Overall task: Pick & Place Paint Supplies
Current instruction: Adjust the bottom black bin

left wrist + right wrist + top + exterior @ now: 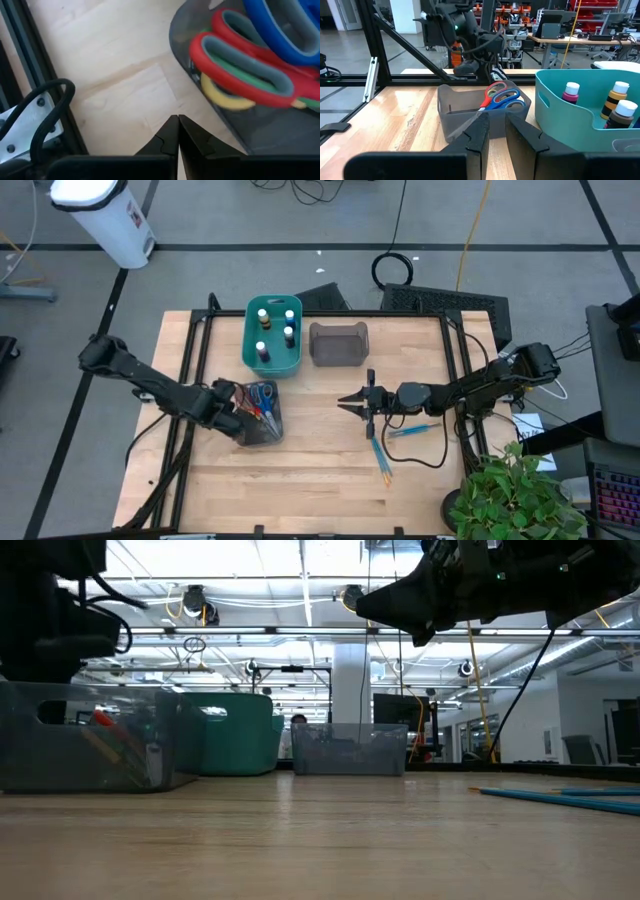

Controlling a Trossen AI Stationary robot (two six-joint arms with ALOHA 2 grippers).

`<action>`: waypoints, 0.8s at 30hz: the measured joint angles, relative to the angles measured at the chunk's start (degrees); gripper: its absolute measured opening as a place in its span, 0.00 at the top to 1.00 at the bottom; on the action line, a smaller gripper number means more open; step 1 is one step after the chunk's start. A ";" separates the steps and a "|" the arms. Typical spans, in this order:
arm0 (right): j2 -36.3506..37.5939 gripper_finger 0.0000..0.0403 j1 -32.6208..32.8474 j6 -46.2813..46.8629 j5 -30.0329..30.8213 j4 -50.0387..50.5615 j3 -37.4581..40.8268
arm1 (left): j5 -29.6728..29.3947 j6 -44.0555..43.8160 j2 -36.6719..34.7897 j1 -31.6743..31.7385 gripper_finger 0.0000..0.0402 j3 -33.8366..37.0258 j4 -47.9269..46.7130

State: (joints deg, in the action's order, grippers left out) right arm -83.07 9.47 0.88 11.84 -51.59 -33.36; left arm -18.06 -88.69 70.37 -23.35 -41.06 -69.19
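At the left edge of the clear grey plastic bin [258,413], the left gripper [178,131] hangs with its jaws pressed together on nothing, just beside the red, blue and green-yellow handled scissors [250,55] lying inside that bin. Over mid-table, the right gripper [347,403] hovers with jaws slightly parted and empty. Thin blue brushes [384,452] lie on the wooden table [320,480] near it, and white-capped paint bottles [272,325] stand in the teal plastic bin [252,355] behind.
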 joint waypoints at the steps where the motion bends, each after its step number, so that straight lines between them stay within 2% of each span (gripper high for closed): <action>1: 0.00 0.86 0.00 -0.01 0.00 0.00 0.00 | -0.05 0.02 0.69 0.37 0.98 0.00 0.09; 8: 0.00 0.87 0.00 -0.02 0.00 0.00 0.00 | -2.94 3.95 4.42 2.22 0.96 0.00 4.11; 15: 0.00 0.86 0.00 -0.01 0.00 0.00 0.00 | -6.26 8.61 4.65 4.28 0.99 -0.01 8.06; 24: 0.00 0.86 0.00 -0.02 0.00 0.00 0.02 | -11.72 12.58 4.65 7.56 0.96 -0.01 8.92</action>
State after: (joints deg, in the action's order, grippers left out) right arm -83.07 9.47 0.86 11.84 -51.59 -33.34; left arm -29.79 -76.11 75.02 -15.79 -41.07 -60.27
